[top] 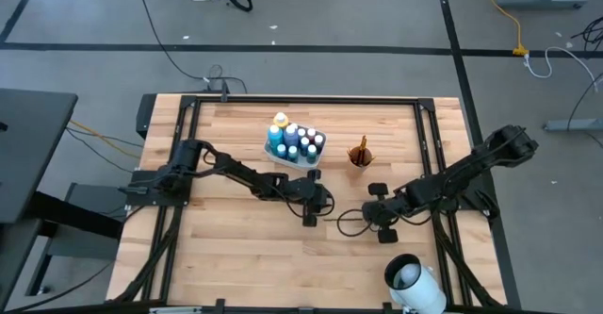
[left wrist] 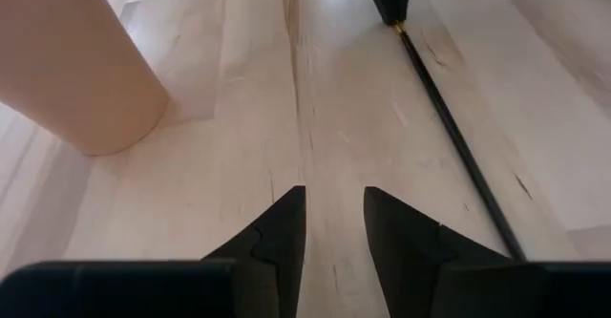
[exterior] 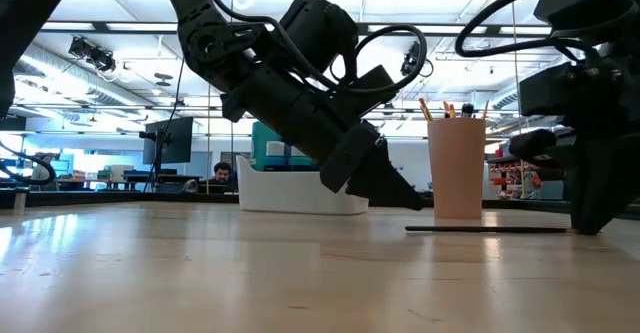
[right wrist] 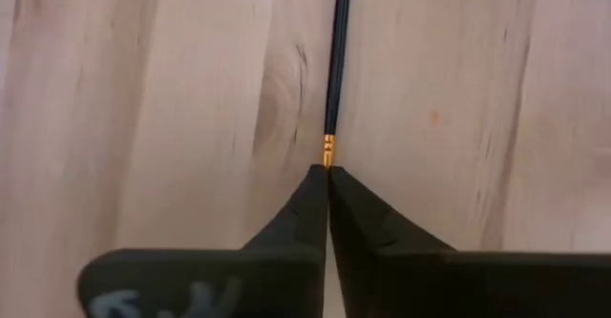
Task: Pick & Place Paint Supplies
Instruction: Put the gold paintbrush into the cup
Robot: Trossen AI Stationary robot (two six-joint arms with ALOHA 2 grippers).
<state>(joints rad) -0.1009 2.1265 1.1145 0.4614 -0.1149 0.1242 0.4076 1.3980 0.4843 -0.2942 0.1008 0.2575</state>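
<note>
A thin dark paintbrush [left wrist: 456,137] with a gold ferrule lies flat on the wooden table [top: 245,248], also seen in the low view [exterior: 490,229]. My right gripper [right wrist: 328,170] is shut on the paintbrush's ferrule end. My left gripper [left wrist: 334,199] stands open just above the table beside the brush, between it and the orange-brown cup [left wrist: 67,60], touching nothing. The cup [top: 359,154] holds more brushes upright. Several small paint bottles [top: 294,137] stand in the white tray [top: 271,152] at the far middle. My right gripper pinches the paintbrush by the tip just past its gold ferrule [right wrist: 328,152], between its two fingertips. The fingers come steeply from above. The handle [right wrist: 336,51] runs straight on away from them and rests flat on the table.
The cup [exterior: 456,168] and the tray [exterior: 300,193] stand close behind both grippers. A white round object [top: 412,281] sits at the table's near right corner. Bare wood lies along the near side and the left.
</note>
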